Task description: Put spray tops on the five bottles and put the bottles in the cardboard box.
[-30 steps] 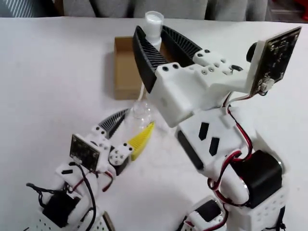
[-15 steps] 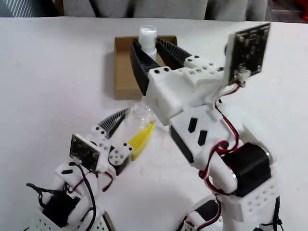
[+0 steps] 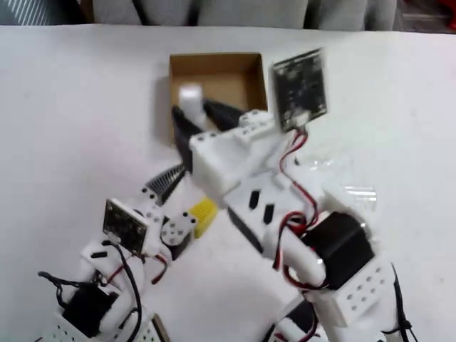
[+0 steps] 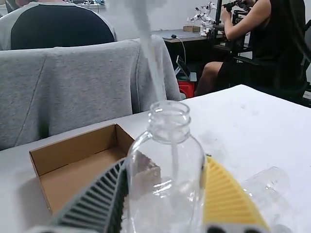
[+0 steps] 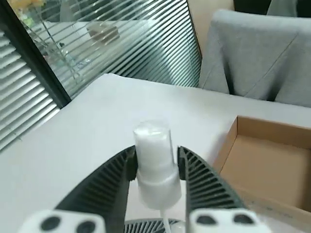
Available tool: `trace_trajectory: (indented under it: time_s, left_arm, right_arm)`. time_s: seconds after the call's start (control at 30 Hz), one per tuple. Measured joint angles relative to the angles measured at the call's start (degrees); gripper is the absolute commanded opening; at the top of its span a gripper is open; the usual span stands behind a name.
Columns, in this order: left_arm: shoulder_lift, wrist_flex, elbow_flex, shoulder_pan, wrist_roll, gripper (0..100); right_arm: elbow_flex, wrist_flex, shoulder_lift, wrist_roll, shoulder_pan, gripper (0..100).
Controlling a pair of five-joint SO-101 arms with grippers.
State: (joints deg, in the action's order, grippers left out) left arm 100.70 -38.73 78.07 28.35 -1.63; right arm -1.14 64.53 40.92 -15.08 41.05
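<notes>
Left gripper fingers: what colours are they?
One finger is dark grey, the other yellow, both ribbed; clearest in the left wrist view.

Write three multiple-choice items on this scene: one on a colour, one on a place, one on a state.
1. The left gripper's lighter finger is: A yellow, B red, C green.
2. The spray top is: A lying loose, B in the left gripper, C in the right gripper.
3. The bottle in the left gripper is: A lying flat, B upright and uncapped, C capped.
Answers: 1 A, the finger beside the bottle is yellow. 2 C, dark fingers clamp it in the right wrist view. 3 B, its bare neck points up.
</notes>
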Motion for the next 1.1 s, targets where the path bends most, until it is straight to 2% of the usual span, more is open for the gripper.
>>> trace_trajectory:
  time_s: [0.1,0.3,0.4,0.53,0.67,0.8,0.9,1.0,1.1]
  left_arm:
    - [0.0,0.0,0.0,-0.1,-0.1,2]
    - [0.0,0.0,0.4,-0.1,0.0,2]
    - [0.0,0.0,0.4,-0.1,0.0,2]
    - [0.0,0.0,0.4,-0.1,0.0,2]
    - [0.0,1.1,0.4,-0.1,0.0,2]
    - [0.0,4.9,0.4,-3.8,-1.1,2]
    - [-1.0,7.4,0.4,-7.4,-5.9,2]
    - [-9.4,10.8,-0.8,-8.5,-8.3,2]
    - [-19.6,12.2,-5.2,-8.4,-8.7,2]
  right_arm:
    - [-4.2,0.0,2.3,0.0,0.6,23.4]
    - [-6.8,0.0,6.0,0.0,0.8,19.7]
    - [-6.8,0.0,7.8,0.0,1.1,15.5]
    - [-6.8,0.0,10.8,0.0,1.0,1.9]
    - [-7.0,0.2,13.4,0.0,0.9,2.8]
    - [-7.1,3.8,14.9,2.4,-5.1,1.6]
    - [-9.1,7.9,15.4,4.2,-11.6,1.6]
    - [-16.1,9.2,15.7,4.7,-17.7,1.6]
    - [-25.1,9.0,14.7,5.1,-20.4,1.6]
